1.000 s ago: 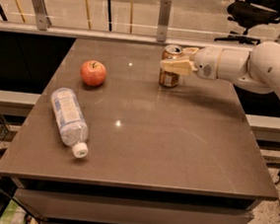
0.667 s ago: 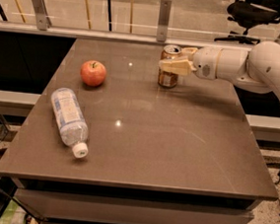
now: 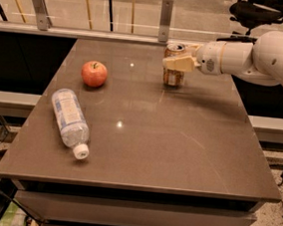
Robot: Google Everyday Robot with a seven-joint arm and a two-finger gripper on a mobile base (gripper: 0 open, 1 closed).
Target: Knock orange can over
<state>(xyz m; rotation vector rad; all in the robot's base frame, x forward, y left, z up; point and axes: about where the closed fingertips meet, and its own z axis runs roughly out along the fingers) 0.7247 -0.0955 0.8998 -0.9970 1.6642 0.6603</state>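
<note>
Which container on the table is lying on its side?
The clear bottle, front left. The orange can stands upright at the back, with the gripper at it.

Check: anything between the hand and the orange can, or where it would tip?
Nothing visible does. The hand is at the upright orange can, crossing its upper front near the far edge of the table. The apple and the lying bottle sit well off to the can's left.

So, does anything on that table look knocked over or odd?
Only the plastic bottle: it lies on its side, left on the table. The orange can stands upright, the gripper at its upper part.
</note>
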